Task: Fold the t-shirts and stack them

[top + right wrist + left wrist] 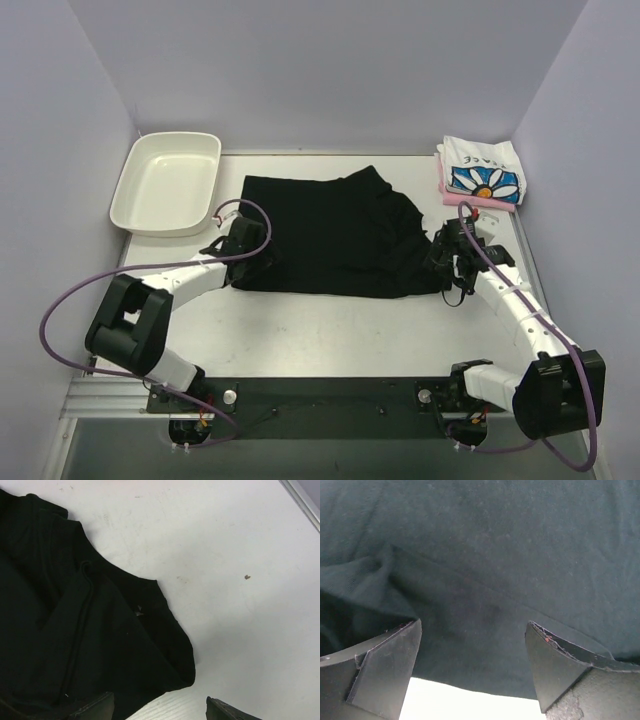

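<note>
Top external view: the black shirt (340, 235) lies spread on the table (330, 335), centred and toward 12 o'clock. Its near hem runs roughly from 9 to 3 o'clock, and its 2 o'clock corner is rumpled into folds. At the table's 2 o'clock corner sits a folded daisy shirt (485, 178) on top of a folded pink shirt (442, 186), of which only an edge shows at the stack's 9 and 6 o'clock sides. That stack is near the black shirt without touching it. A white tray (165, 182) occupies the 10 o'clock corner, just beside the black shirt's far left corner.

The left gripper (245, 240) is at the black shirt's 9 o'clock edge. The right gripper (447, 257) is at its 4 o'clock corner.

Left wrist view: the black shirt (495, 555) fills nearly the whole picture, creased at 9 o'clock. The left gripper (472, 672) has its jaws wide apart, one finger at 8 o'clock and one at 4 o'clock, with cloth spanning the gap beyond them and nothing pinched. A strip of bare table (465, 705) shows at 6 o'clock under the hem.

Right wrist view: the black shirt (75, 630) covers the side from 7 to 11 o'clock, its rounded corner reaching toward 5 o'clock. The table (240, 605) takes the rest, with a small brown speck (247, 577) at 2 o'clock. The right gripper (157, 711) also has its jaws apart. The 7 o'clock fingertip is over the cloth, the 5 o'clock one is over bare table, and the shirt's corner lies between them, unclamped.
</note>
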